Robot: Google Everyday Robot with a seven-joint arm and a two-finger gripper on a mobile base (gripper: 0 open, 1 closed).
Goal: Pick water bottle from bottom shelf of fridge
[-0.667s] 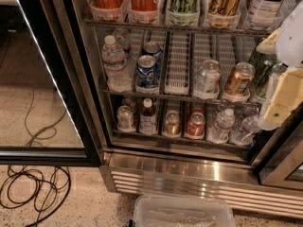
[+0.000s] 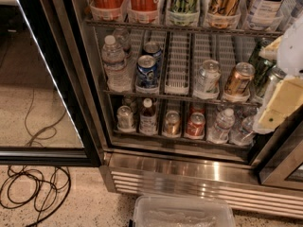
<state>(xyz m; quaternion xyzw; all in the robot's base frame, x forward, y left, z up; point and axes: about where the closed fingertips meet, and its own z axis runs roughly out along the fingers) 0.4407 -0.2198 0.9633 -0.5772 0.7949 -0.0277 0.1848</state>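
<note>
The fridge (image 2: pixel 199 171) stands open with its wire racks in view. On the bottom shelf (image 2: pixel 180 138), two small clear water bottles with white caps stand at the right: one (image 2: pixel 221 125) and, beside it, another (image 2: pixel 243 129). My gripper (image 2: pixel 273 109), white and cream, reaches in from the right edge at middle-shelf height. Its lower end is just above and to the right of the second bottle and partly hides that corner.
The bottom shelf also holds a silver can (image 2: pixel 125 117), a white-capped bottle of dark liquid (image 2: pixel 148 117), a gold can (image 2: pixel 172 123) and a red can (image 2: pixel 195 124). A taller clear bottle (image 2: pixel 115 63) and several cans stand above. The glass door (image 2: pixel 52 93) is open at the left. Cables (image 2: pixel 28 190) lie on the floor. A plastic bin (image 2: pixel 182 212) sits in front.
</note>
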